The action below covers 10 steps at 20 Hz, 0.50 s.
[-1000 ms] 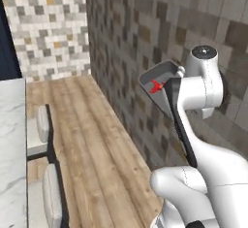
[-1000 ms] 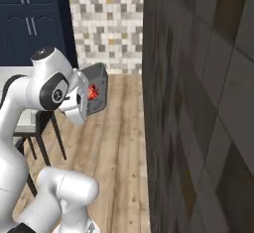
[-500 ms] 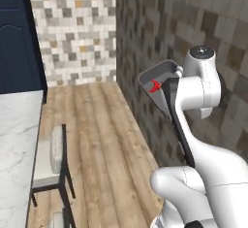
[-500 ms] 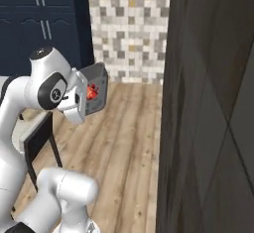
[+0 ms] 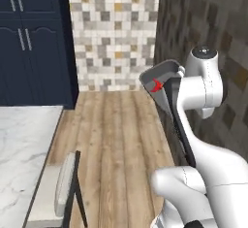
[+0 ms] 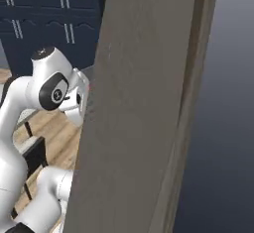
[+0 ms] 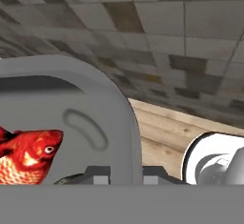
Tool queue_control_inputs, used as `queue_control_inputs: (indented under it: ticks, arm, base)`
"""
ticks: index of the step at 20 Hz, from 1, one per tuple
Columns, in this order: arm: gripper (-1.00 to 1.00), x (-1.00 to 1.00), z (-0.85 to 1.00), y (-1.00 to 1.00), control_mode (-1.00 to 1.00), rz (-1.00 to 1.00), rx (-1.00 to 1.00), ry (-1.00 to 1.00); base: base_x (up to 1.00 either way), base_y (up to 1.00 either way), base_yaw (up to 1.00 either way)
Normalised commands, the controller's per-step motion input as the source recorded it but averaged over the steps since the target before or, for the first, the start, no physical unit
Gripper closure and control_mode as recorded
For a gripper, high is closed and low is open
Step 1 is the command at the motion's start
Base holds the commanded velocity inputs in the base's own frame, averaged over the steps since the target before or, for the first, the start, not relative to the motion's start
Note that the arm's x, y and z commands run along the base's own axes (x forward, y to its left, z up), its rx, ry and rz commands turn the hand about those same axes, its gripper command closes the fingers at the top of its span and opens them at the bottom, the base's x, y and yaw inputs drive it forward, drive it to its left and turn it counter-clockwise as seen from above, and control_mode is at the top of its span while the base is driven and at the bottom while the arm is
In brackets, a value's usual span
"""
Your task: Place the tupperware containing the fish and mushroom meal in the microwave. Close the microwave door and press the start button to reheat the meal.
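Unmoved on the arm, tupperware [image 5: 162,72] apparently pinched in gripper [image 7: 123,173].

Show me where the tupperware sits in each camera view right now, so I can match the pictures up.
Left base view: the tupperware is right of centre, held tilted at the arm's end, the red fish inside.
Right base view: I cannot make it out; a large grey panel stands in front.
Hand view: it takes the lower left, the fish at the left edge.
Shared landmark: the wooden floor.
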Motion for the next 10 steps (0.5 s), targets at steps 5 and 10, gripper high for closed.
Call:
queue_control_inputs:
  ticks: [5,10]
  arm:
    - [1.00,0.00,0.00,0.00,1.00,0.00,0.00,0.00]
    - [1.00,0.00,0.00,0.00,1.00,0.00,0.00,0.00]
  base:
    - [1.00,-0.43,0.37]
    - [1.00,-0.65,0.28]
